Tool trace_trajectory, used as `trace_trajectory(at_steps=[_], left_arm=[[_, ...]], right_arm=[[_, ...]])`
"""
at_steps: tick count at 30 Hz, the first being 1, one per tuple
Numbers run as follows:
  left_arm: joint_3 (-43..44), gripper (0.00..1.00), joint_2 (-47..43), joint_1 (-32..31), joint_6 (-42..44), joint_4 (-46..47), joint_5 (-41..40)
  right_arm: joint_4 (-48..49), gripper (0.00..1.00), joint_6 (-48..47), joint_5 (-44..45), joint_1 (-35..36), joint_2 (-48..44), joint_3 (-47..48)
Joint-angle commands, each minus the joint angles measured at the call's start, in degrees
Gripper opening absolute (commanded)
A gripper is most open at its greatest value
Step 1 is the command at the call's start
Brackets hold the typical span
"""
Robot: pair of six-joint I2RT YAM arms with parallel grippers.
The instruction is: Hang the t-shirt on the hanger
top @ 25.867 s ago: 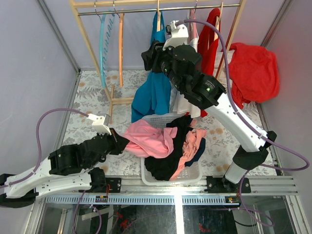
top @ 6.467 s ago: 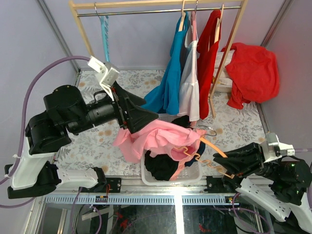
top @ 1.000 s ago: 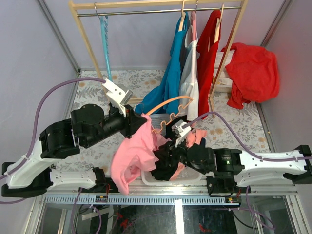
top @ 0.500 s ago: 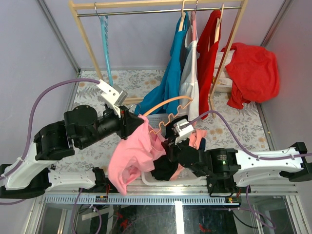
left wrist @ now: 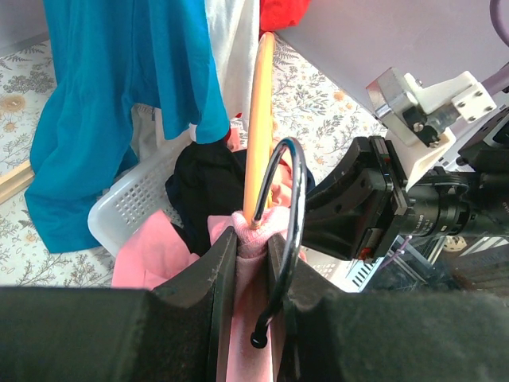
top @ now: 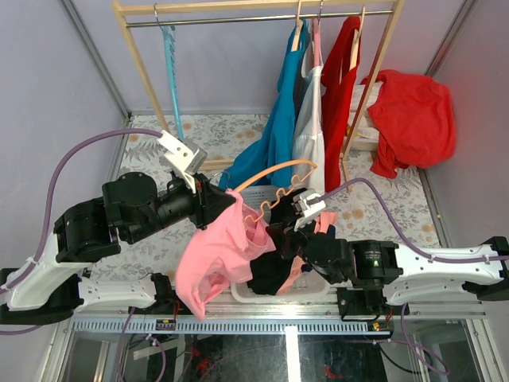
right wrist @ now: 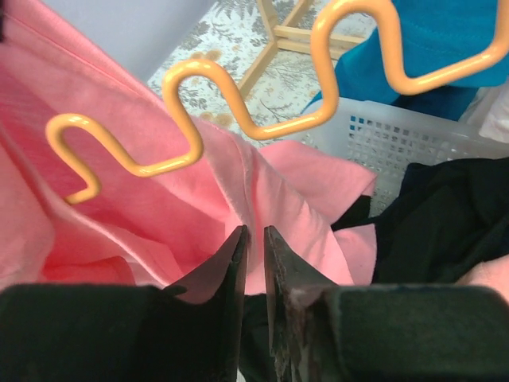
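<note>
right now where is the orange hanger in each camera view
Top external: the hanger is a thin arc at centre, between the two arms.
Left wrist: the hanger is an orange bar rising through the middle from the left pincer.
Right wrist: its wavy bar crosses the upper half, above the pink t-shirt.
Shared landmark: the blue t-shirt hanging behind it.

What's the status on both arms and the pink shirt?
Left pincer shut on thin curved orange hanger, pink cloth pinched in too. Right pincer shut on soft bubblegum-pink t-shirt, bunched, not spread. White plastic basket of dark clothes below.
</note>
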Motion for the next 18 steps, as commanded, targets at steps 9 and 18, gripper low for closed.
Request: trace_trajectory(at_steps=[9, 18], left_arm=[[2.01, 0.0, 0.13, 0.16, -0.93, 3.73, 0.93], [2.43, 0.0, -0.16, 0.05, -0.85, 3.35, 1.36]], right_arm=[[8.27, 0.34, -2.38, -4.6, -0.34, 2.1, 1.14], [2.99, 0.27, 1.48, 1.04, -0.35, 5.11, 2.76]])
